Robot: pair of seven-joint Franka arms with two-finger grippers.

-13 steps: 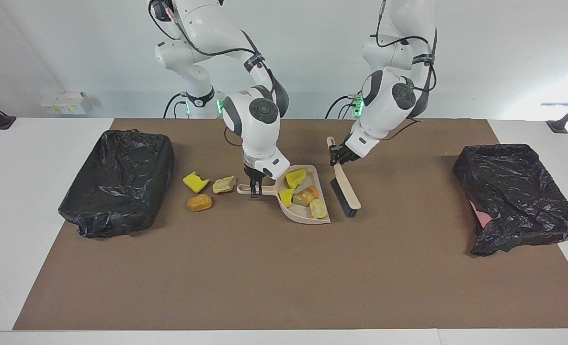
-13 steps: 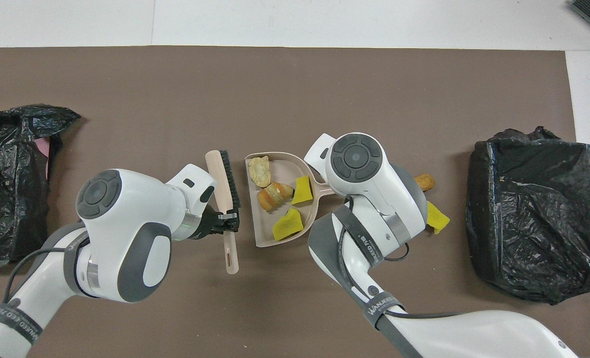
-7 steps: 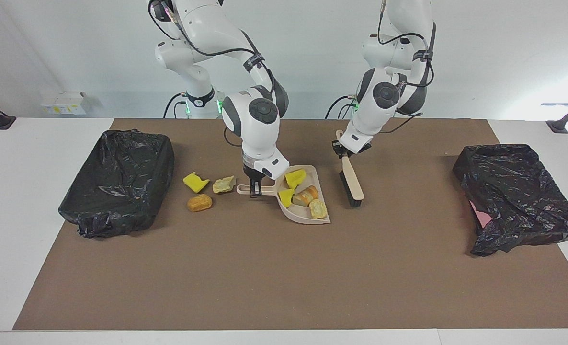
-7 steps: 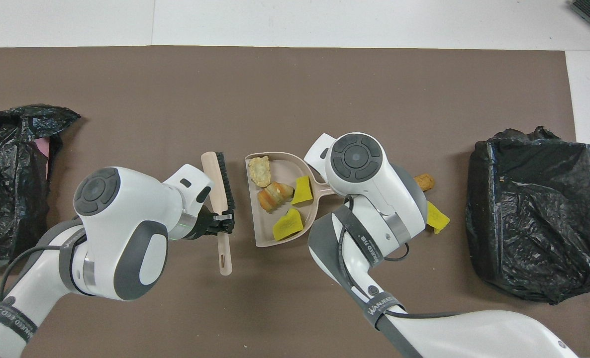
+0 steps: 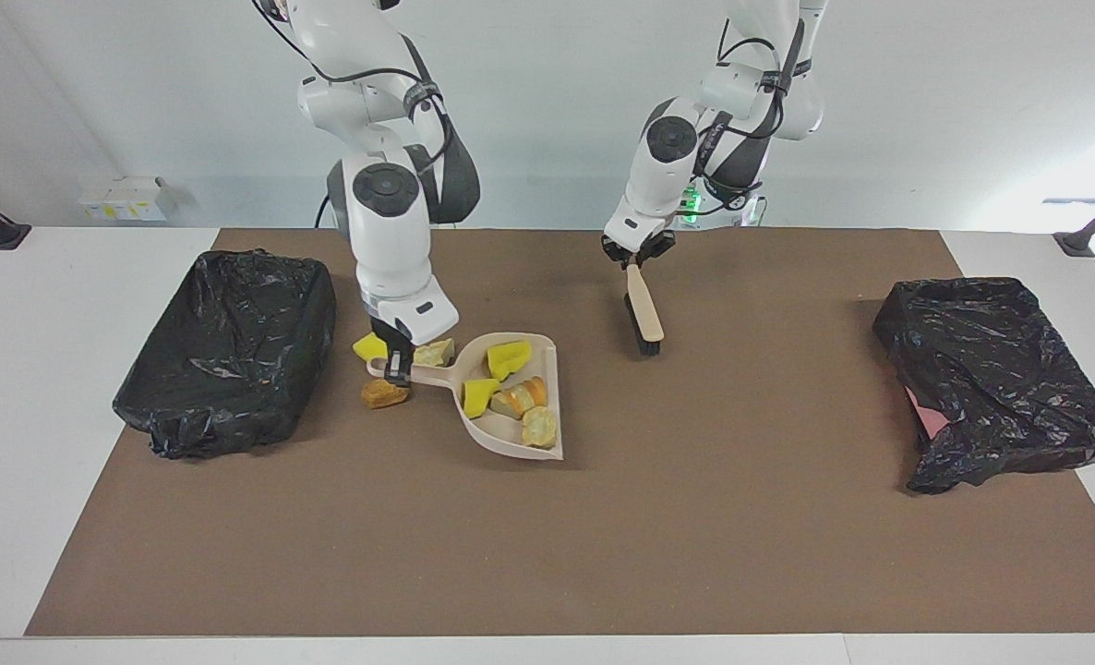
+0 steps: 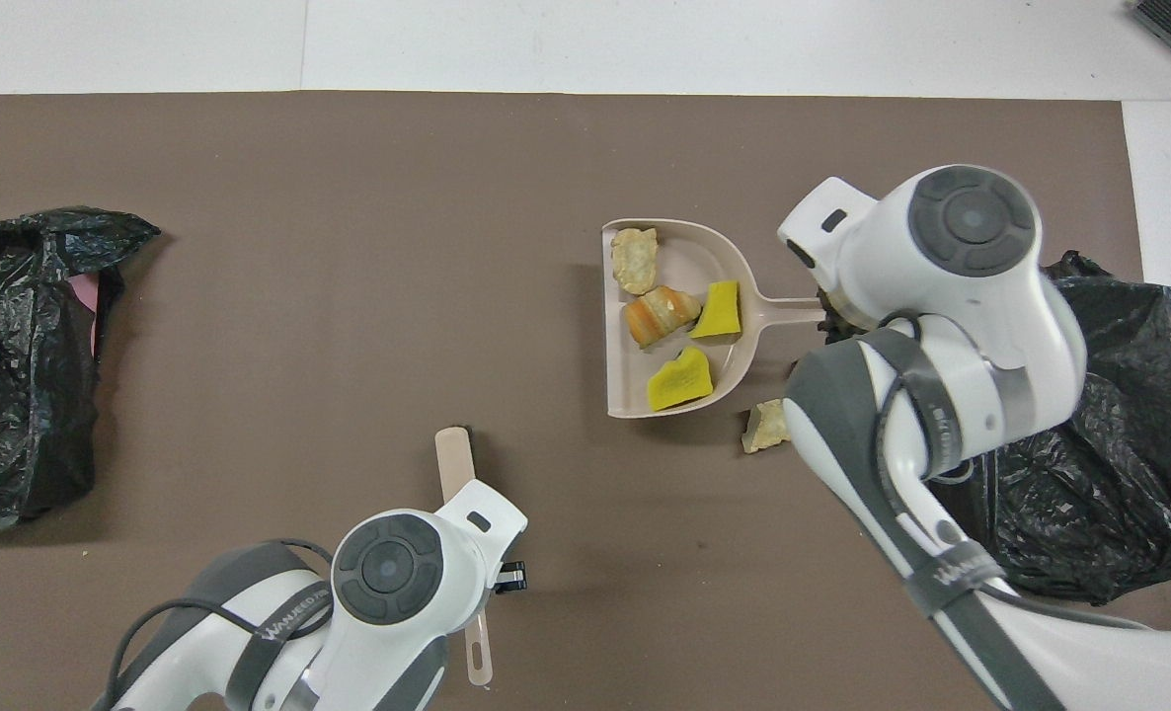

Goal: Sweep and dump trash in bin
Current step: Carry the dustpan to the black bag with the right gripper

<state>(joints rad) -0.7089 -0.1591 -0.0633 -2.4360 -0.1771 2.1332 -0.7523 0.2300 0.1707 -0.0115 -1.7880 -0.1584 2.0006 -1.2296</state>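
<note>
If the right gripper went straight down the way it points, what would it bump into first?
The right gripper points down, shut on the dustpan handle. Below lie the brown mat and loose trash; it would probably meet one of these first, though depth is unclear.

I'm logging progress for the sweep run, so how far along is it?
Done: four pieces of trash lie in the dustpan. In hand: the right gripper is shut on the dustpan's handle near the bin; the left gripper holds the brush. Left: three lumps on the mat, and dumping.

4 trash bits (image 5: pixel 513 388) in dustpan (image 5: pixel 547 443), 3 (image 5: pixel 384 392) on mat beside bin (image 5: pixel 224 351).
</note>
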